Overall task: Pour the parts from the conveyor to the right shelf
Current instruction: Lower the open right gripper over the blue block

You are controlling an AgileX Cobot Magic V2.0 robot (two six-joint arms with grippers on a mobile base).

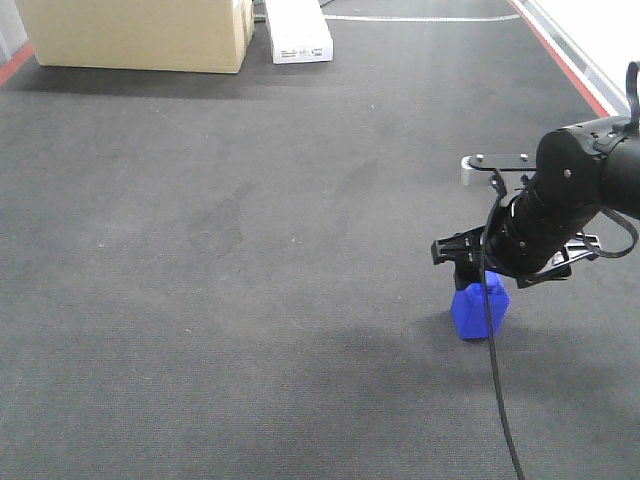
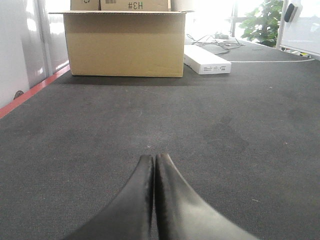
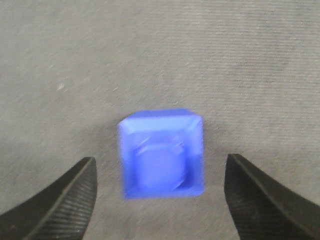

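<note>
A small bright-blue part (image 1: pixel 480 311) with a round knob on top rests on the dark-grey conveyor (image 1: pixel 250 250). My right gripper (image 1: pixel 478 275) hangs just above it, pointing down. In the right wrist view the part (image 3: pixel 162 155) lies between the two black fingers (image 3: pixel 65 200), with clear gaps on both sides, so the right gripper (image 3: pixel 161 200) is open. My left gripper (image 2: pixel 153 165) is shut with nothing in it, low over the conveyor (image 2: pixel 225 125). The right shelf is out of view.
A large cardboard box (image 1: pixel 140 35) and a flat white box (image 1: pixel 298 32) stand at the belt's far end. The same cardboard box (image 2: pixel 125 42) and white box (image 2: pixel 206 59) show ahead of the left gripper. Red stripes (image 1: pixel 560 55) mark the belt edges.
</note>
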